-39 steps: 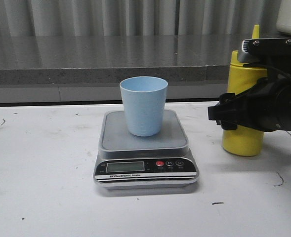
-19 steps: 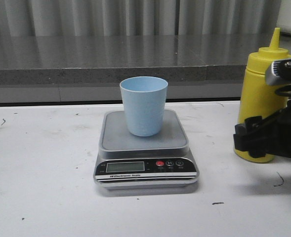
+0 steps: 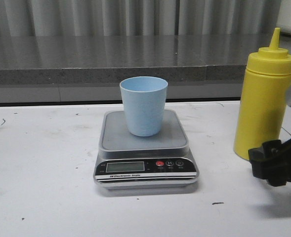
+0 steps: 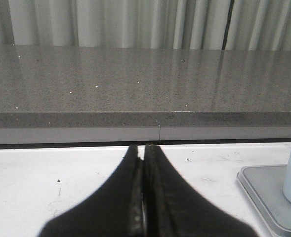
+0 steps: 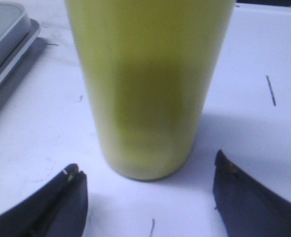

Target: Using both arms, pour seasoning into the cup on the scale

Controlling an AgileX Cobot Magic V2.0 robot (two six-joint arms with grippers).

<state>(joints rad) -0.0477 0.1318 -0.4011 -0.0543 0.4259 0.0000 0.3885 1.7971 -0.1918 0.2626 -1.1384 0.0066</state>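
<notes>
Seasoning bottle (image 3: 264,98) upright near worktop's right edge, ungripped. Right gripper (image 5: 147,197) spread wide, bottle just beyond its fingertips; left gripper (image 4: 144,197) closed, empty. Cup (image 3: 144,105) sits on scale (image 3: 145,148), mid-worktop. Judged: post-release; next, back away, close right gripper empty.
</notes>
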